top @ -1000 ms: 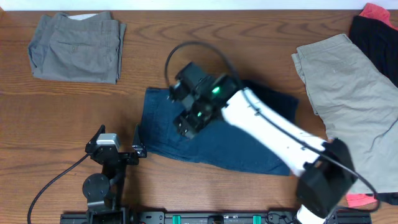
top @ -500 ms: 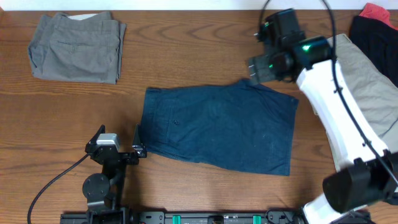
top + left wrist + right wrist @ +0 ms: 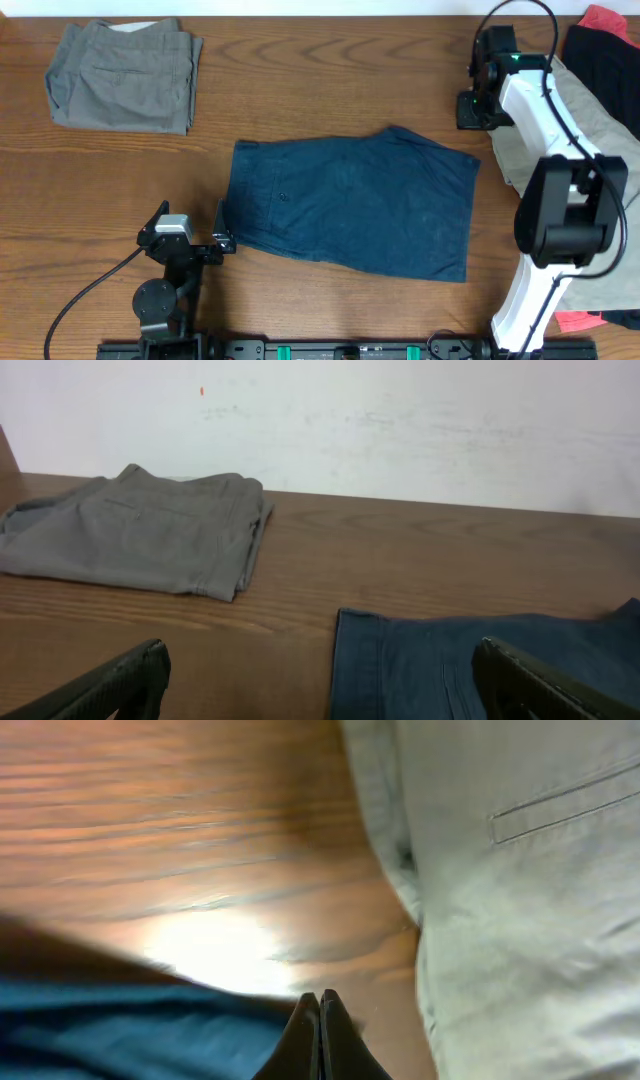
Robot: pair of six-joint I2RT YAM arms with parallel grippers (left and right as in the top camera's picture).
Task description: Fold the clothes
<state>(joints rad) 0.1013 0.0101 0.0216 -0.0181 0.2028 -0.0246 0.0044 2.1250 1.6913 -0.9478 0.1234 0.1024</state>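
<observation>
Nearest us our left end effector (image 3: 320,665) gapes empty, the navy shorts (image 3: 350,205) lie flat mid-frame, at best half folded, our right end effector (image 3: 320,1005) is pinched closed on nothing by the unfolded khaki pair (image 3: 625,120) at right, and only the grey-olive pair (image 3: 122,75) upper left looks done.

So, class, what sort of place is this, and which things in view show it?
Probably a robotics lab bench, not a home: a wooden table against a plain white wall, a cabled left arm and right arm mounted at its near edge, and navy shorts laid flat.
</observation>
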